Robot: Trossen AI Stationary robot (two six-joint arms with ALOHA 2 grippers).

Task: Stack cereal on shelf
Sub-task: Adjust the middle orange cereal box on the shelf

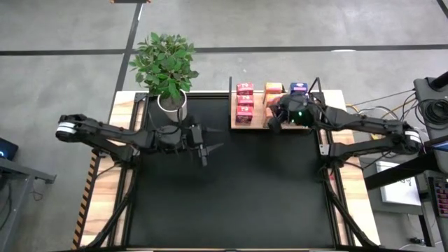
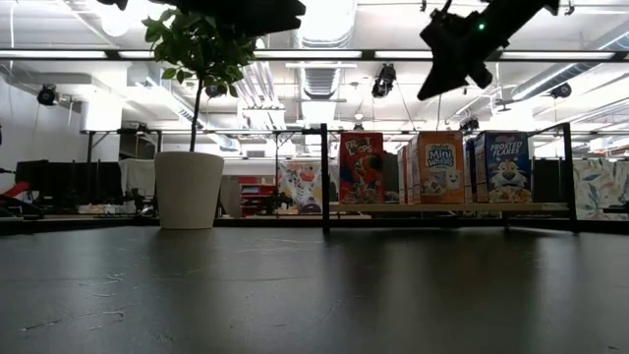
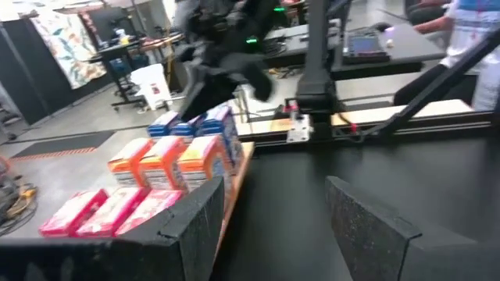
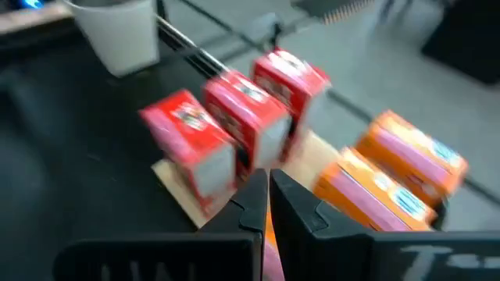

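The cereal boxes (image 1: 269,99) stand in rows on the shelf (image 1: 241,124) at the table's far right, light, crushable cardboard best pinched across flat sides, my right gripper (image 1: 280,115) closed empty above them, my left gripper (image 1: 210,148) open mid-table.

A grey concrete floor (image 1: 294,24) marked with dark tape lines (image 1: 133,31) surrounds the black worktop (image 1: 231,189), which sits in a light-wood frame (image 1: 105,189). A potted plant in a white pot (image 2: 189,189) stands at the worktop's far left corner. Long fluorescent ceiling lights (image 2: 324,54) and exposed ducts (image 2: 319,79) run overhead. Beyond the far edge stand desks, dark monitors (image 2: 59,182) and patterned partition panels (image 2: 600,187). Cables (image 1: 392,105) trail off the worktop's right edge.
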